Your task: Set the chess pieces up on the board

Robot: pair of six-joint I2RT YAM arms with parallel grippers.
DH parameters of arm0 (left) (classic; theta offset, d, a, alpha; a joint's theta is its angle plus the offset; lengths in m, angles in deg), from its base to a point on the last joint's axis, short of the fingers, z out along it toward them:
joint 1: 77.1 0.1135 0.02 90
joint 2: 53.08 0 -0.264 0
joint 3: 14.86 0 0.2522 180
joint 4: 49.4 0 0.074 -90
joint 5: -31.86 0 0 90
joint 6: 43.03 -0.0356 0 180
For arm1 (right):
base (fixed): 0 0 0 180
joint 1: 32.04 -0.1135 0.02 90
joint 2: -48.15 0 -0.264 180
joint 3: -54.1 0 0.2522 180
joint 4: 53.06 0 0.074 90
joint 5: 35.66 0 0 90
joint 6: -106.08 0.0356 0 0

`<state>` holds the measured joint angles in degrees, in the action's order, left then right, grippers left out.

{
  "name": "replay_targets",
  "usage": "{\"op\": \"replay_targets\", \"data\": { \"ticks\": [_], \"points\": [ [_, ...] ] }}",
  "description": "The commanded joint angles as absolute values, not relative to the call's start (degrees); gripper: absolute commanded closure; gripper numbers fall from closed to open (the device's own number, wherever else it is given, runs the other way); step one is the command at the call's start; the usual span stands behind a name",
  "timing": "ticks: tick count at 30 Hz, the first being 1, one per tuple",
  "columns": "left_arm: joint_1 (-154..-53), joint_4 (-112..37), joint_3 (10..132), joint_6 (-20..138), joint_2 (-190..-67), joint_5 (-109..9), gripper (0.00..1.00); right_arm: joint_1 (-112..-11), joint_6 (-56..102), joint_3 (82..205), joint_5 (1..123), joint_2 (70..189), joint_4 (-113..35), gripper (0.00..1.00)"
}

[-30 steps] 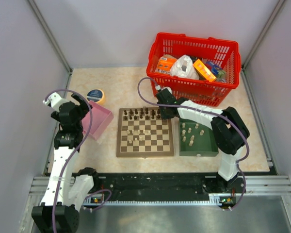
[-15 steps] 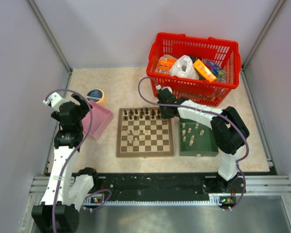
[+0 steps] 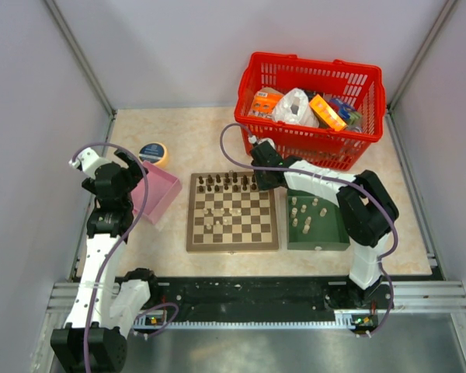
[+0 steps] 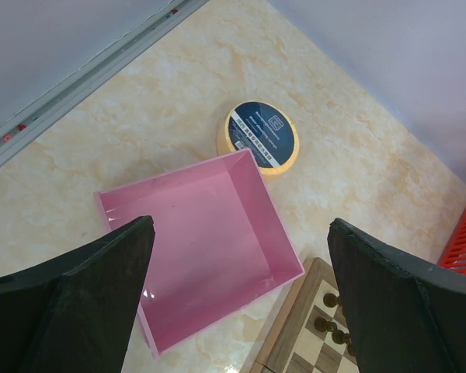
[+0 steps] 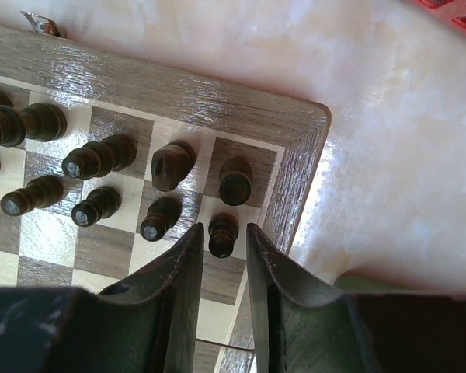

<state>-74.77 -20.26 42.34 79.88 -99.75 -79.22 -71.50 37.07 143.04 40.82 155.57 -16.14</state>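
The board (image 3: 233, 247) lies mid-table. Dark chess pieces (image 3: 227, 183) stand in its two far rows, and a few cream ones (image 3: 217, 218) stand mid-board. More cream pieces (image 3: 307, 214) lie in the green tray (image 3: 318, 239). My right gripper (image 3: 258, 185) hovers over the board's far right corner. In the right wrist view its jaws (image 5: 223, 229) are slightly open around a dark pawn (image 5: 222, 236) standing on a cream square, with small gaps on both sides. My left gripper (image 4: 239, 225) is wide open and empty above the pink box (image 4: 276, 225).
A red basket (image 3: 311, 140) full of packages stands behind the tray. A yellow tape roll (image 3: 153, 152) lies behind the pink box (image 3: 161, 194) at the left. Side walls close in on both sides.
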Motion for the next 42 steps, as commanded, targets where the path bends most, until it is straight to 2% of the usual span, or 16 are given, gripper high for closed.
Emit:
{"op": "replay_targets", "data": {
  "ticks": [1,4,12,21,25,32,42],
  "points": [
    [-74.5,-23.4,42.0,80.3,-100.3,-79.0,0.01,-71.1,35.5,145.1,40.3,152.8,-17.5,0.69],
    [-74.5,-23.5,42.1,80.5,-100.4,-78.5,0.01,-71.1,35.0,145.1,40.4,151.4,-17.4,0.65],
    [-74.5,-23.1,42.1,80.4,-99.7,-79.2,0.01,-71.0,34.6,144.1,41.2,145.3,-16.5,0.45],
    [-74.5,-22.9,41.9,81.7,-100.2,-79.1,0.01,-74.1,37.7,139.3,45.1,137.1,-16.4,0.39],
    [-74.5,-23.4,41.5,82.3,-100.4,-78.4,0.01,-77.8,39.5,138.4,46.0,136.4,-16.6,0.39],
    [-74.5,-25.0,40.8,82.5,-100.4,-75.9,0.01,-83.0,42.0,138.5,47.5,141.3,-17.9,0.47],
    [-74.5,-24.6,41.5,80.6,-99.0,-77.6,0.01,-85.5,43.1,140.3,47.5,146.1,-17.4,0.52]
  ]
}}
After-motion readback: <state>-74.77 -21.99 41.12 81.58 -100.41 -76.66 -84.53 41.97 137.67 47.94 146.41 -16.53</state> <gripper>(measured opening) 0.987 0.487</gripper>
